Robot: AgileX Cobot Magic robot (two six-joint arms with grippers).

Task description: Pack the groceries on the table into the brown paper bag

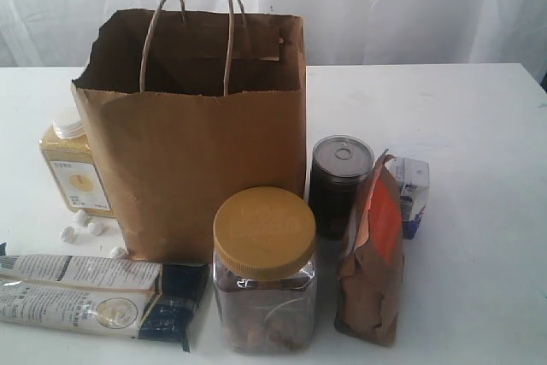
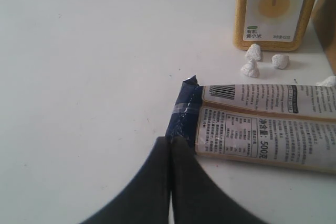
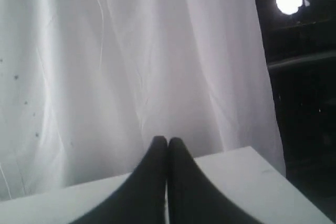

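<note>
The brown paper bag (image 1: 201, 126) stands open on the white table (image 1: 479, 126). Around it are the yellow white-capped bottle (image 1: 75, 168) (image 2: 275, 9), the long white-black twin packet (image 1: 94, 292) (image 2: 262, 127), the clear jar with yellow lid (image 1: 264, 267), the dark silver-topped can (image 1: 339, 185), the brown-orange pouch (image 1: 373, 254) and the small white-blue carton (image 1: 413, 194). Neither gripper shows in the exterior view. My left gripper (image 2: 170, 141) is shut and empty, its tips well above the table. My right gripper (image 3: 167, 141) is shut and empty, pointing over a table edge toward a curtain.
Small white crumpled lumps (image 1: 81, 224) (image 2: 253, 59) lie between the bottle and the packet. A white curtain (image 3: 131, 66) hangs behind the table. The table's far corner (image 3: 252, 153) ends at a dark area.
</note>
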